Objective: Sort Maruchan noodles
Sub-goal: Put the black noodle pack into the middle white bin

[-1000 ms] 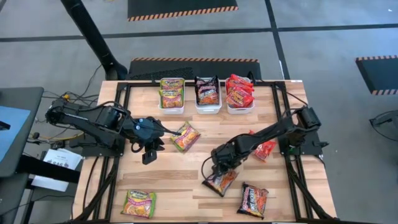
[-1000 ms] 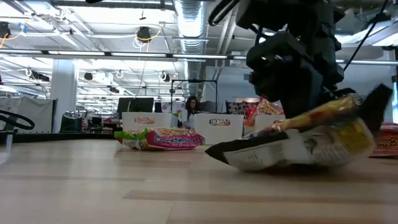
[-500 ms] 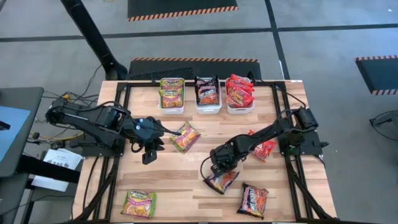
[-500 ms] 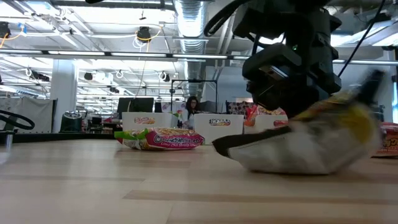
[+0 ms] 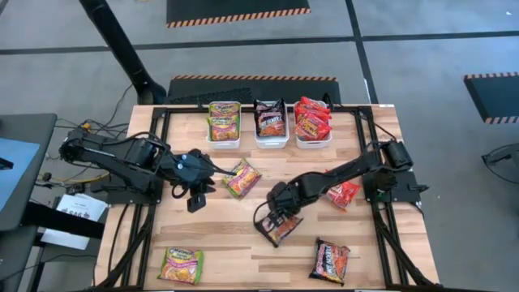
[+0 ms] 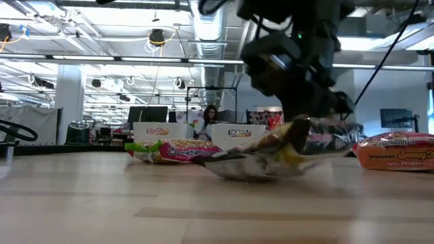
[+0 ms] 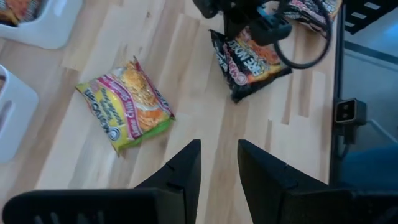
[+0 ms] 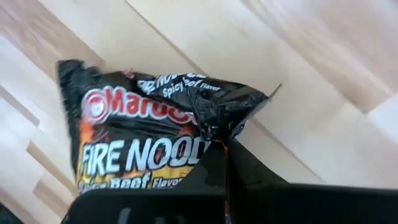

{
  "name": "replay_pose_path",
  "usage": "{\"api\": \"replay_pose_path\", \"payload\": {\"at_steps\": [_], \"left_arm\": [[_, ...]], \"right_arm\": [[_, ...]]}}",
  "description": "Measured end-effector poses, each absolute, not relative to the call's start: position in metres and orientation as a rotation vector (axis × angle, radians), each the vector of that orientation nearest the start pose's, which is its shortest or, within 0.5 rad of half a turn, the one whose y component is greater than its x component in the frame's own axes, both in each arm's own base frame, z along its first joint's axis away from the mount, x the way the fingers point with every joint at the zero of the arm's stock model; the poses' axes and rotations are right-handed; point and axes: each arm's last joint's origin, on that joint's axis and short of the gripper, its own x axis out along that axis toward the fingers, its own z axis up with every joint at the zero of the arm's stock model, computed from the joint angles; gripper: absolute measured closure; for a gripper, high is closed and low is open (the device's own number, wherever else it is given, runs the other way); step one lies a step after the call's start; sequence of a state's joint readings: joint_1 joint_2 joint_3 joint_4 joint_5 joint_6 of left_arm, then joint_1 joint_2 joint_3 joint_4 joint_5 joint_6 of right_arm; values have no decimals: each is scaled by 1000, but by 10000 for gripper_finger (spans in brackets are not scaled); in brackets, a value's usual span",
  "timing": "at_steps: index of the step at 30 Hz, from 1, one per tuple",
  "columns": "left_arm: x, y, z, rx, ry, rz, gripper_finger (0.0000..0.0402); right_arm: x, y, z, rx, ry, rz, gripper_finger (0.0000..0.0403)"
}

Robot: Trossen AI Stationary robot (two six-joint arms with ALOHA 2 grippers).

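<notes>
Black noodle packet (image 5: 279,227) hangs pinched by its edge in the clenched right gripper (image 5: 274,217), touching the table.

R end effector (image 8: 221,163) pinches crumpled corner of black Maruchan fire noodle pkt (image 8: 143,134) over wood table (image 8: 323,56).

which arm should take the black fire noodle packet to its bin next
Right. The right gripper is already shut on the black packet at mid-table, and the middle bin holds matching dark packets. The left gripper sits open and empty near the green packet.
</notes>
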State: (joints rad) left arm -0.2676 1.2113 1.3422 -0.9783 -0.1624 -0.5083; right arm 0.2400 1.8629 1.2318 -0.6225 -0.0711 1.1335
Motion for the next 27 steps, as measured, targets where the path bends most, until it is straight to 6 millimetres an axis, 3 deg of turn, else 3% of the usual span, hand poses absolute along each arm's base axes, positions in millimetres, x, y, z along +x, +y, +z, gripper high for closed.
{"api": "replay_pose_path", "payload": {"at_steps": [12,21,27], "left_arm": [[219,-52,371,-226,791,201,311],[220,-49,371,-151,774,240,311],[221,-40,372,-128,737,353,311]], "right_arm": [[372,59,244,625,1148,-526,398],[380,2,294,468,1045,-632,398],[380,-38,310,405,1000,-691,397]]}}
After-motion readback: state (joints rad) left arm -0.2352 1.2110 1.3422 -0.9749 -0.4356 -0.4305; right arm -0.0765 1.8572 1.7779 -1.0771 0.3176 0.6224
